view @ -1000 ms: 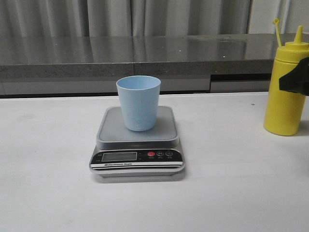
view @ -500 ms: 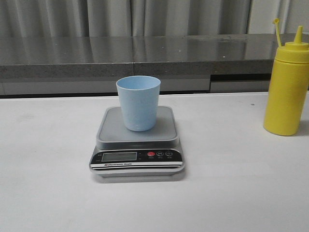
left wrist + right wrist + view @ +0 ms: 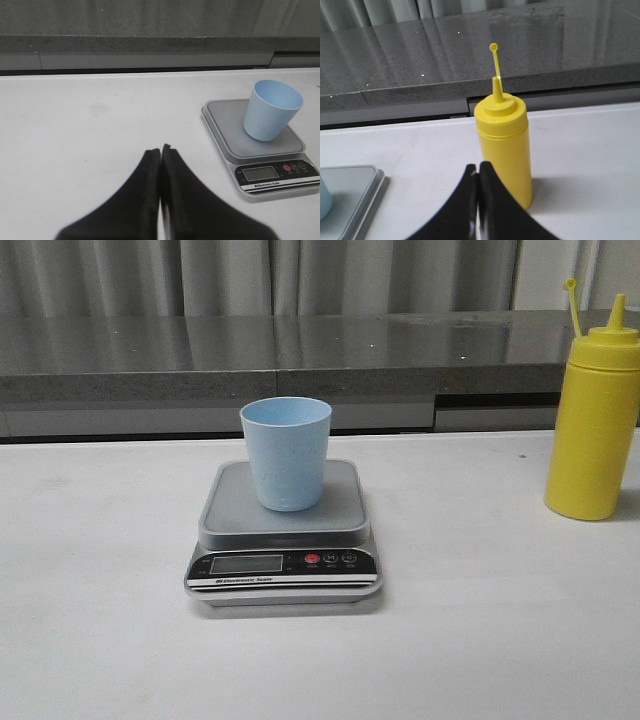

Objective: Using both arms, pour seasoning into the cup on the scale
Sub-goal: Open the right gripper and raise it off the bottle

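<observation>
so the pale blue cup (image 3: pixel 287 452) sits upright on the scale (image 3: pixel 284 532) mid-table, yellow seasoning bottle (image 3: pixel 592 420) stands well off to the right on the white table (image 3: pixel 480 640), and both the left gripper (image 3: pixel 160 150) and right gripper (image 3: pixel 478 166) have fingers pressed together, holding nothing

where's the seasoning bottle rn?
In the front view the seasoning bottle stands upright on the white table at the far right, well right of the scale and cup. No claw touches it.
</observation>
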You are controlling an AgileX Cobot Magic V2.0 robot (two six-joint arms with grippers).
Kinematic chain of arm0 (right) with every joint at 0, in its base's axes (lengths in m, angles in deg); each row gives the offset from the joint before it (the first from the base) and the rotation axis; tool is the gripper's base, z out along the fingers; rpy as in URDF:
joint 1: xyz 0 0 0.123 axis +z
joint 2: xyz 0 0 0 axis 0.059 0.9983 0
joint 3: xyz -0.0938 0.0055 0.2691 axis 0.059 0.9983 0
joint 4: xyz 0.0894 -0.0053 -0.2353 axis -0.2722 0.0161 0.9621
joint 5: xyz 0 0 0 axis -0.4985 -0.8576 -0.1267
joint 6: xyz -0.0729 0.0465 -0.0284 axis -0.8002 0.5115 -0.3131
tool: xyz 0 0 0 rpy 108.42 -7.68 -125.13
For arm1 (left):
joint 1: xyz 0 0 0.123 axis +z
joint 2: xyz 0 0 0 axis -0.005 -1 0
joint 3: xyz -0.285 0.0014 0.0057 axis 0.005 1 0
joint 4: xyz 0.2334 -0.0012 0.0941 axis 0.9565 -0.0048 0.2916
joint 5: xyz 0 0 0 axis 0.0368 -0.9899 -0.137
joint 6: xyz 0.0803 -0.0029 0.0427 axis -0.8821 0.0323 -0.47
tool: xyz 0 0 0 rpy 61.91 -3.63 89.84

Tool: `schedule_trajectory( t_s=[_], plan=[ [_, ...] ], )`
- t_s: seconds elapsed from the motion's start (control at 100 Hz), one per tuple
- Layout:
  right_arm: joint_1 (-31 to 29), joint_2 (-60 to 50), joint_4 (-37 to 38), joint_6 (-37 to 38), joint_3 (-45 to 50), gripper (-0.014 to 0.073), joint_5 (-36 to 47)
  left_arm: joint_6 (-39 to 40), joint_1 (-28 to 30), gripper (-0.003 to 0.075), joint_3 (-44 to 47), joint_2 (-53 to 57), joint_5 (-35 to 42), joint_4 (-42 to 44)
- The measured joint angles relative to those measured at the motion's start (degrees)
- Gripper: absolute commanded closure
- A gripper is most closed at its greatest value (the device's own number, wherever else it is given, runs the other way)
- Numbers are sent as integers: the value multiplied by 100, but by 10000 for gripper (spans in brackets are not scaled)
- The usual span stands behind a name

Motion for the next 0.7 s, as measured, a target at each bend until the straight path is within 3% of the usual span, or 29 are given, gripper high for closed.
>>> schedule_trajectory(
  t_s=[0.36,0.7],
  plan=[
    [27,-1336,351,27,250,661,-92,0,0,741,0,0,0,0],
    [87,-1658,609,27,250,661,34,0,0,741,0,0,0,0]
  ],
)
